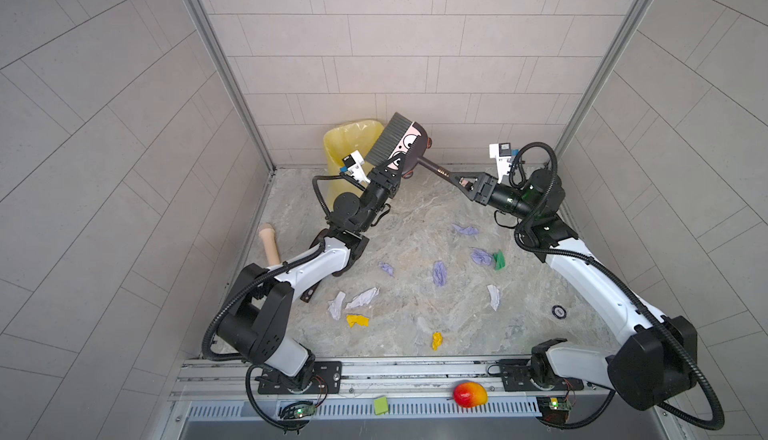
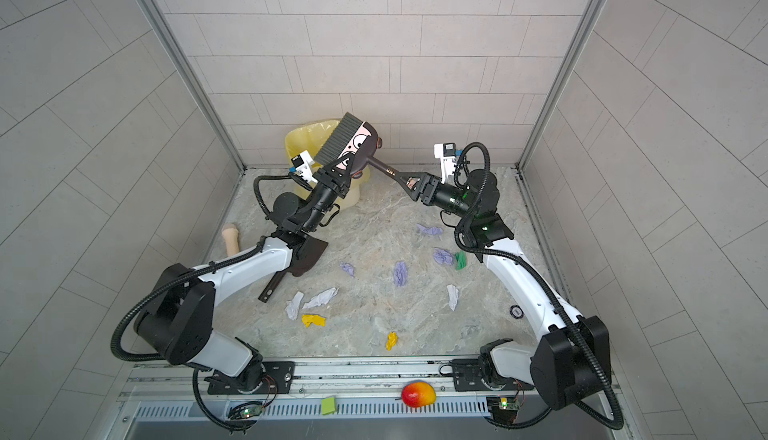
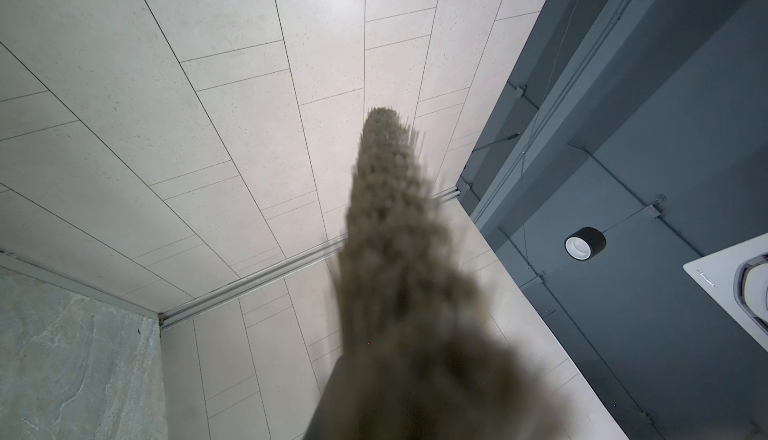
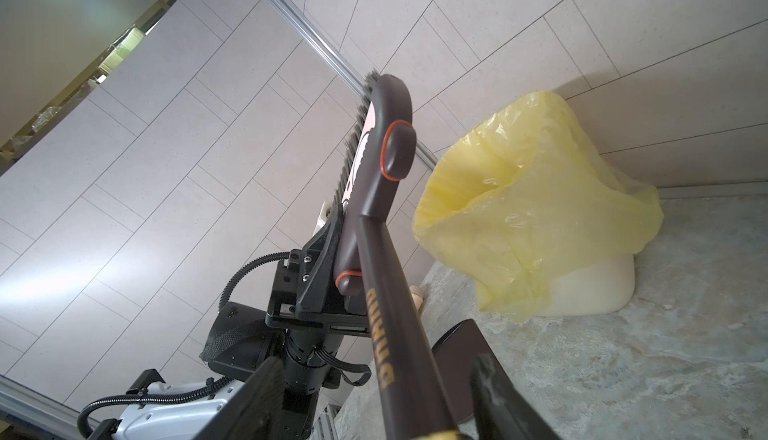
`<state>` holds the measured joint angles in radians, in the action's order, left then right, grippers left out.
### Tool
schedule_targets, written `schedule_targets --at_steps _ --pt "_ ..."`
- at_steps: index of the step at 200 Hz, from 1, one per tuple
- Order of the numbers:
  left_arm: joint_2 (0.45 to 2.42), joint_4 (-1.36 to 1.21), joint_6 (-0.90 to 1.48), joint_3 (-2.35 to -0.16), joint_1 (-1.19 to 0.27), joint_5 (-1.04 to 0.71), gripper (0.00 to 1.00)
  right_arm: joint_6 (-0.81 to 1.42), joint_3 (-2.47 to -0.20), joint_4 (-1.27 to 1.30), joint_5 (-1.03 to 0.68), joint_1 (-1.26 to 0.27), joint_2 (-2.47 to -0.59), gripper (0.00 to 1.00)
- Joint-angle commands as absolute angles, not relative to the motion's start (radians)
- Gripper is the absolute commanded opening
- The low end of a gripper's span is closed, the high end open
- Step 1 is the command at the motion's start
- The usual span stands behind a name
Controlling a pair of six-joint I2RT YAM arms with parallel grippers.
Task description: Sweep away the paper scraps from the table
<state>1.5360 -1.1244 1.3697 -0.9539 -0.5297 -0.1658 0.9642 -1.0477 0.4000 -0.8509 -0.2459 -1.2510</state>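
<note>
At the far side, the left gripper (image 1: pixel 390 167) is clamping the brush (image 1: pixel 386 140) aloft by its head. The right gripper (image 1: pixel 461 180), jaws apart, is straddling its handle for a handover.

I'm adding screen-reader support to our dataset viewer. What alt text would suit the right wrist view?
A dark brown brush stretches away from the camera, its handle passing between the open fingers of the right gripper and its head clamped by the left gripper. Beside it, a bin lined with a yellow bag stands on the marble table against tiled walls.
</note>
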Motion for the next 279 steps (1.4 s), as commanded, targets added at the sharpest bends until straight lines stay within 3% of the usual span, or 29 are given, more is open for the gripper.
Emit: schedule_targets --at_steps 1,149,192,227,279 --pt "1.529 -1.173 1.378 -0.977 -0.532 -0.188 0.00 0.988 -1.075 0.452 -0.874 -0.250 -1.260 0.67" --pt "1.546 -1.095 1.370 -1.006 -0.546 -0.238 0.00 0.990 -1.089 0.445 -0.871 -0.258 -1.267 0.38" --pt "1.549 -1.088 1.373 -1.002 -0.549 -0.250 0.00 0.986 -1.089 0.436 -0.864 -0.258 -1.262 0.21" --pt "1.550 -1.086 1.373 -0.994 -0.549 -0.252 0.00 0.963 -1.087 0.394 -0.855 -0.256 -1.253 0.00" --pt "1.548 -1.083 1.371 -0.987 -0.549 -0.254 0.00 0.947 -1.089 0.371 -0.847 -0.256 -1.243 0.00"
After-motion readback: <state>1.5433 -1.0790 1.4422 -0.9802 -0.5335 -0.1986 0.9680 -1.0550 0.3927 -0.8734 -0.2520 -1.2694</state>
